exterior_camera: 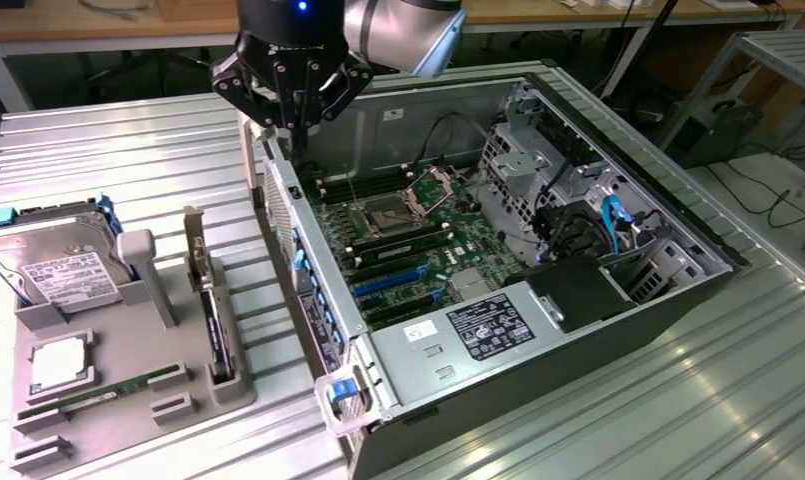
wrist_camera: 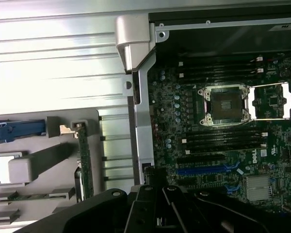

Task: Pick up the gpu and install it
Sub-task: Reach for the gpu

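Ribbed metal forms the surface (exterior_camera: 122,150), wooden worktops (exterior_camera: 536,12) behind. The gpu (exterior_camera: 213,320) stands edgewise in a grey tray (exterior_camera: 129,415), well apart from the hand (exterior_camera: 293,128), which is pressed together and empty.

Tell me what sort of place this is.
Probably a robotics lab or workshop bench: a robot arm hangs over an open computer case on a ribbed metal table, and a grey parts tray holds a hard drive.

The bench (exterior_camera: 135,150) is ribbed silver metal. The tray (exterior_camera: 122,425) is plain grey. The hard drive (exterior_camera: 58,268) is silver with a white label. The gpu (wrist_camera: 84,160) shows a green edge, its face perhaps black. The motherboard (exterior_camera: 422,245) is green with blue slots (exterior_camera: 386,283). The end effector (exterior_camera: 295,125) is black.
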Controlling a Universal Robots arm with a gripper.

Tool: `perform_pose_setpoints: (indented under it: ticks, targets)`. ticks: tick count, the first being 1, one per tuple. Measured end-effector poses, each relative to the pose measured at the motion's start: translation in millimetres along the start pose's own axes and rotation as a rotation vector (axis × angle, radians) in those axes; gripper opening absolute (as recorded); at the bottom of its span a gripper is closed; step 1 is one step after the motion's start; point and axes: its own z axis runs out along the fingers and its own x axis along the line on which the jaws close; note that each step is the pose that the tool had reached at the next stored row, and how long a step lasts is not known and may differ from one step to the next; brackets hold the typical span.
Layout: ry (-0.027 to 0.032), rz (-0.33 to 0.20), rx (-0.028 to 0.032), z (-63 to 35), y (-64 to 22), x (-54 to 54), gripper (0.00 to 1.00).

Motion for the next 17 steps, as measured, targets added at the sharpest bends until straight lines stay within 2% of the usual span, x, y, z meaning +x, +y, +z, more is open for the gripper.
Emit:
perform_pose_setpoints:
  ticks: [17]
  targets:
    - [0.0, 0.0, 0.0001, -0.4, -1.3, 11.5, 0.11]
